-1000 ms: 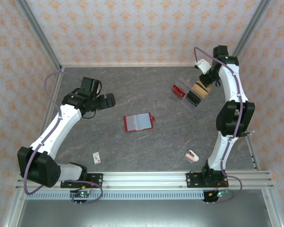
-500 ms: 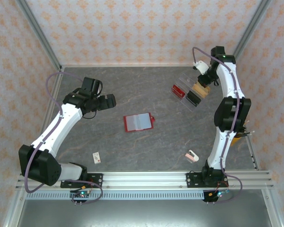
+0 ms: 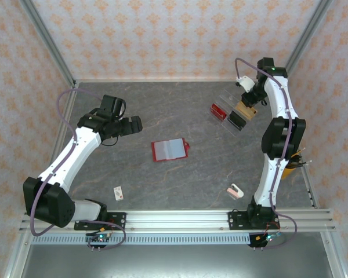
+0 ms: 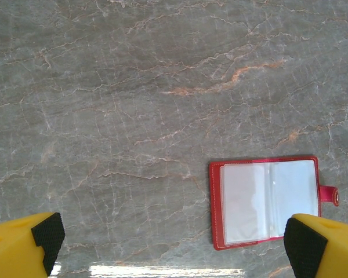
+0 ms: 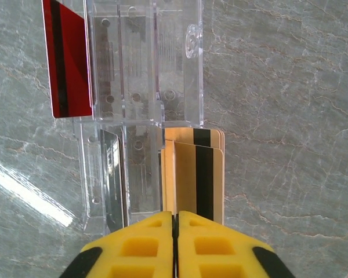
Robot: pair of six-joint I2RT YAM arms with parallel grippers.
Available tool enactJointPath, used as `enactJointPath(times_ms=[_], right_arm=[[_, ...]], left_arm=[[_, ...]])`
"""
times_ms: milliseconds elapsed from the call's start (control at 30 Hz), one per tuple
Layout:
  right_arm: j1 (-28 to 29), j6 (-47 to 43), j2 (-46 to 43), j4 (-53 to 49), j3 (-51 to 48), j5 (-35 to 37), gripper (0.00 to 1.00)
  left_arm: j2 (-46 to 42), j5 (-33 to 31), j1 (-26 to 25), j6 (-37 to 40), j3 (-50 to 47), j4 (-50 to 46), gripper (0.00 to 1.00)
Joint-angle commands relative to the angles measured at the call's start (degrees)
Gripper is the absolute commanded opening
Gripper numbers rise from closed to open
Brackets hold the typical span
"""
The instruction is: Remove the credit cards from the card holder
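The red card holder [image 3: 170,149] lies open and flat mid-table, its pale clear pockets up; the left wrist view has it at lower right [image 4: 267,200]. My left gripper [image 3: 133,124] hovers to its left, open wide [image 4: 177,246], holding nothing. My right gripper [image 3: 248,104] is over the clear tray [image 3: 231,103] at the back right. Its jaws [image 5: 175,217] are pressed together on the edge of a yellowish-tan credit card [image 5: 169,174]. That card stands in the tray's right slot beside other tan cards [image 5: 200,174] with black stripes. The tray also holds a red card [image 5: 69,63] and a dark card [image 5: 113,174].
A tiny white card with a red mark [image 3: 119,193] lies near the front left. A small pink and white object [image 3: 235,190] sits near the right arm's base. Metal frame rails border the table.
The right arm has come down slightly over the tray. The left arm and the card holder have stayed put.
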Motion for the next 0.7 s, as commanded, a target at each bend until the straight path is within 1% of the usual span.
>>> enactJointPath(times_ms=[0,100,233,367,467,633,667], right_arm=[[-0.19,0.35,1.04,-0.8,2.32,-1.77,0.07],[-0.19,0.74,1.68,-0.37,2.63,-1.77,0.03],[-0.19,0.8,1.95,-0.12,2.48,-1.67,0.02],[-0.19,0.72,1.47,1.37,1.84,0.19,0.0],[-0.18,0.39,1.19,1.49,1.84,1.6,0.0],[-0.19,-0.21,0.36,1.18,1.16,1.65,0.0],[-0.19,-0.42,0.38,0.96,1.06,1.72,0.02]], left_arm=[[0.03,0.34,0.44,1.27,-0.5,-1.32,1.0],[-0.07,0.36,0.48,1.18,-0.59,-1.41,1.0],[-0.07,0.41,0.47,1.18,-0.7,-1.4,1.0],[0.05,0.58,0.41,1.09,-0.53,-1.41,1.0],[0.05,0.59,0.43,1.14,-0.58,-1.41,1.0],[0.2,0.76,0.45,1.18,-0.54,-1.32,1.0],[0.29,0.82,0.47,1.11,-0.6,-1.32,1.0]])
